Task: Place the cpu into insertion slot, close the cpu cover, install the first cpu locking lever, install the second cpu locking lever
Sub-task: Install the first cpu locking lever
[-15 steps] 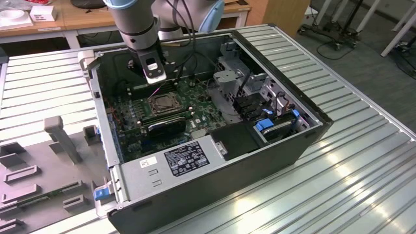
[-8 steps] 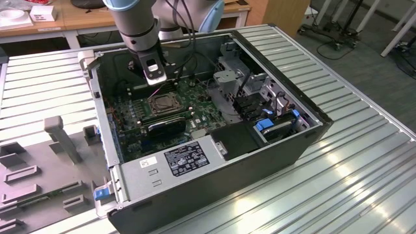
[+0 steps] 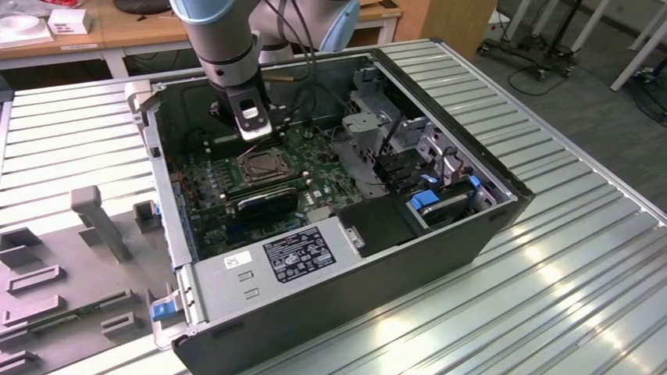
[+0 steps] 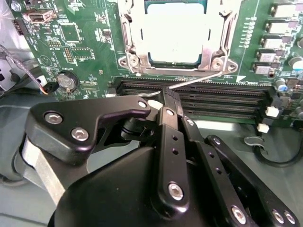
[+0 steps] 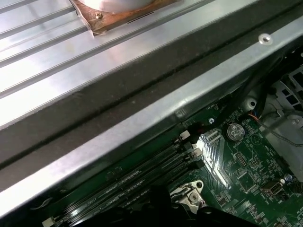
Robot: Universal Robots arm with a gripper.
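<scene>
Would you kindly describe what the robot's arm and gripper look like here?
The arm is silvery-grey with pale blue joint caps and a black wrist section. The gripper is matte black, built of angular linkage bars fastened with silver screws.

Gripper (image 5: pixel 160 204): dark, low over the green board (image 5: pixel 246 189).
Memory slots (image 5: pixel 142 175): just beside the gripper, along the case wall (image 5: pixel 142 118).
Coin battery (image 5: pixel 234 131): 1, farther from the gripper.
</scene>
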